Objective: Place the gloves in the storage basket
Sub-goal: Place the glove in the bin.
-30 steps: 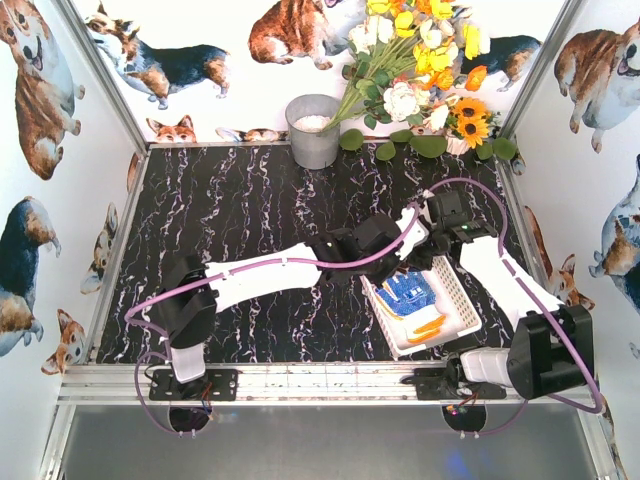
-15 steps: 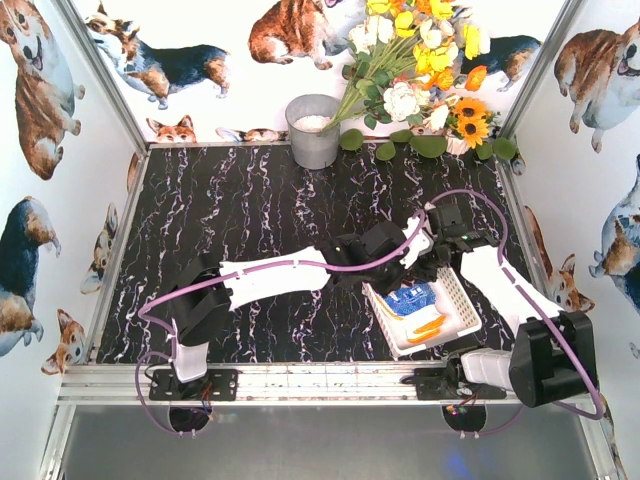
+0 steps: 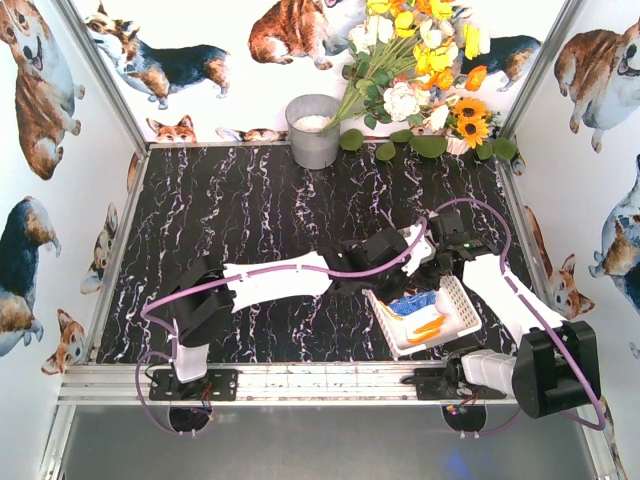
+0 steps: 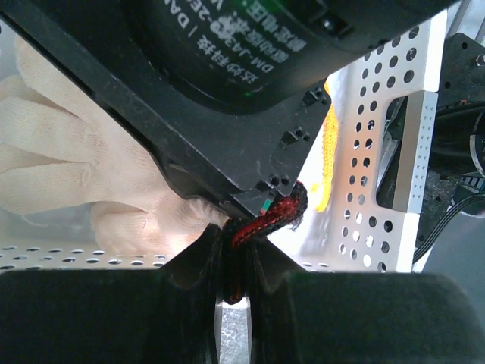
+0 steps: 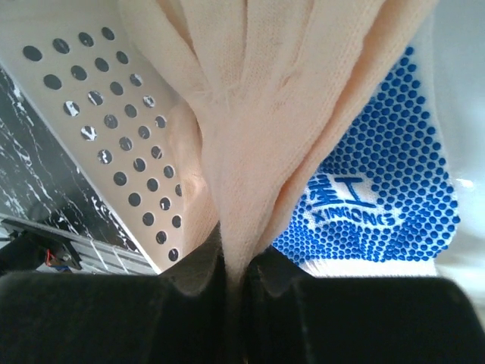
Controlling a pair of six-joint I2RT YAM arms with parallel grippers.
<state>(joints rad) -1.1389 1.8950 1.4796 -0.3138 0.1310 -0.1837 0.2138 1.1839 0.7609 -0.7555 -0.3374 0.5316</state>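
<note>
Right pincer (image 5: 235,269) lowered its glove (image 5: 250,152) inside the storage basket (image 5: 98,114) walls.

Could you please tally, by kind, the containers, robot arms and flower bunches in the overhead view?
Storage basket: 1
Grey bucket: 1
Robot arms: 2, left arm and right arm
Flower bouquet: 1
Total: 5

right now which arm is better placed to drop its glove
Right, likely: the right fingers hold a cream glove over the basket; the left fingers sit crowded against the right arm.
</note>
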